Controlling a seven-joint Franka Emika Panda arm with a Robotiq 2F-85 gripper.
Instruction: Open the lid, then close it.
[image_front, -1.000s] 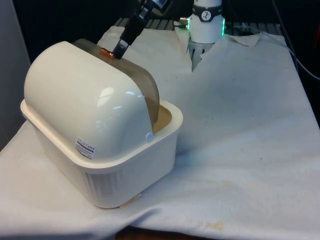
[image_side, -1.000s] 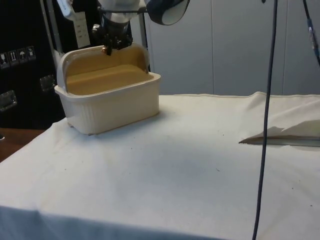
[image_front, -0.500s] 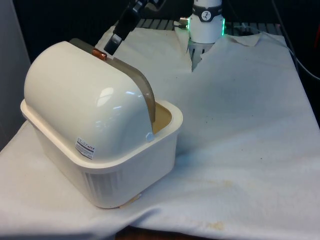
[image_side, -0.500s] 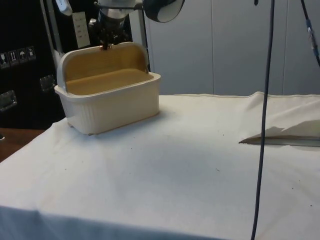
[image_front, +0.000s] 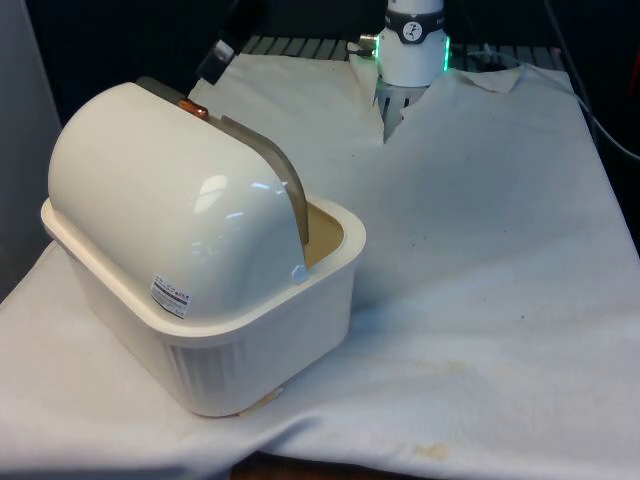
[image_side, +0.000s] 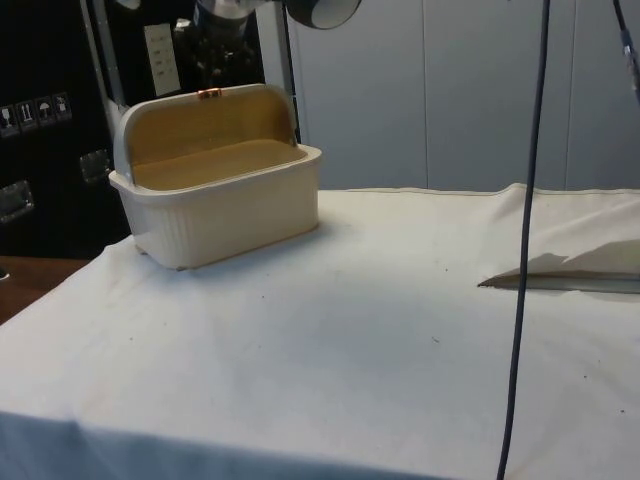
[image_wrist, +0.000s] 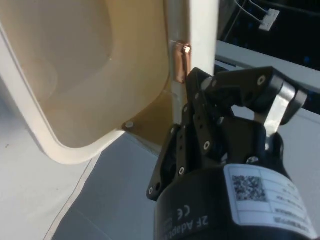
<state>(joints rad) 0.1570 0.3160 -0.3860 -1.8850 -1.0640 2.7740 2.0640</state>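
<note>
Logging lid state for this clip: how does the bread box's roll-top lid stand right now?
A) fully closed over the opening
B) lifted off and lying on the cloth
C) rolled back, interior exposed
C: in the side view the lid is rolled back and the bread box interior shows.

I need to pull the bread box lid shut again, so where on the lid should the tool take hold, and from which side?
Take the small copper handle at the lid's free edge, now rolled back to the top of the bread box. Approach from above, on the open side, one finger on each side of the handle. It is the only raised part on the smooth curve. The tool hovers just above it.
</note>
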